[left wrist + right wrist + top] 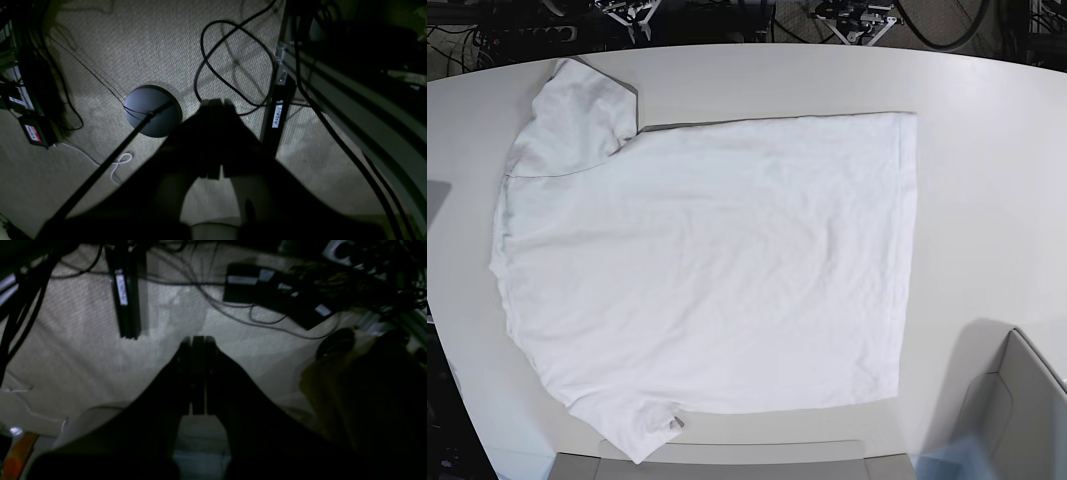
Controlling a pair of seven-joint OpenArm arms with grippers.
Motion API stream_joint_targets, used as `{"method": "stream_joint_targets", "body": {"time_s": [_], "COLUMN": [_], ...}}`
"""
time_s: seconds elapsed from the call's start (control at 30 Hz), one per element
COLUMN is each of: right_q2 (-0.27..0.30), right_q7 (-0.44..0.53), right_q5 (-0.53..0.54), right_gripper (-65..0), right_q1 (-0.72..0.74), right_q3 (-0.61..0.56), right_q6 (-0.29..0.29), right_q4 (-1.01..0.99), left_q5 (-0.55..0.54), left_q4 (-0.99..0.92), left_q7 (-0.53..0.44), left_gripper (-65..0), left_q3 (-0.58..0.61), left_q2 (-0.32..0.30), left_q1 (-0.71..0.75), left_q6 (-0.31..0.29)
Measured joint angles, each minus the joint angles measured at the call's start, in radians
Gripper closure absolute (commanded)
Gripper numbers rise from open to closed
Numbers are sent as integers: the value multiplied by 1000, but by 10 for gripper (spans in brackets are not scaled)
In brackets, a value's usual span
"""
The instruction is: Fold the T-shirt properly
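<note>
The T-shirt [717,260] lies spread flat on the bench [987,150], unfolded, filling most of the surface in your base view. Its hem runs down the right side, the collar end sits at the left, one sleeve [577,110] points to the upper left and the other [632,425] reaches the near edge at the bottom. A pale box-like object [1017,410] sits at the lower right corner, apart from the hem, and another pale edge [727,462] runs along the bottom just beside the lower sleeve.

Neither arm is over the cloth. Your left end effector [213,140] hangs above carpeted floor [140,46], its fingers pressed together with nothing between them. Below it you see looping black cables [233,66], a round dark base [152,110] with a slanted pole, and a black frame leg [278,115] beside it.

Your right end effector [197,373] is likewise clenched on nothing above the floor, with a black frame leg [126,293], a power brick [277,293] and tangled wires ahead of it.
</note>
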State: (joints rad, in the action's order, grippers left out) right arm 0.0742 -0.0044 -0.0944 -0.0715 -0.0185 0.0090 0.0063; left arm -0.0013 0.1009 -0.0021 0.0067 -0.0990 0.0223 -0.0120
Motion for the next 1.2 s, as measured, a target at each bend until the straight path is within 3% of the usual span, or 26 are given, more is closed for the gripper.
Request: {"method": "stream_joint_targets", "body": {"time_s": [0.13,0.3,0.6,0.77,0.97,1.2], "right_q2": [8,14,22,18,69,83], "right_q7": [1,49,31,53,23,30], "right_q5": [0,-1,1,0,2,1], "right_gripper": [-2,-1,-1,-1,-1,-1], "right_q1": [-3,-55,-221,-270,-438,-641], "right_q3": [-1,-2,-2,-2,-3,-10], "right_q6": [-2,-7,-6,-5,-12,-3], "right_q4": [0,96,243,365,571,882], "left_q5": [0,0,0,-1,-2,-4], "left_q4": [-2,-2,-2,51,365,750], "left_q7": [-3,-139,-360,-292,-231,-205], "left_gripper": [-2,-2,-2,-2,-2,-2], "left_q3": [-1,0,-3,-3,-3,-5], "left_q2": [2,0,0,5,8,4], "left_q1": [3,7,48,99,309,557], "left_q6": [0,0,-2,-3,-6,-6]}}
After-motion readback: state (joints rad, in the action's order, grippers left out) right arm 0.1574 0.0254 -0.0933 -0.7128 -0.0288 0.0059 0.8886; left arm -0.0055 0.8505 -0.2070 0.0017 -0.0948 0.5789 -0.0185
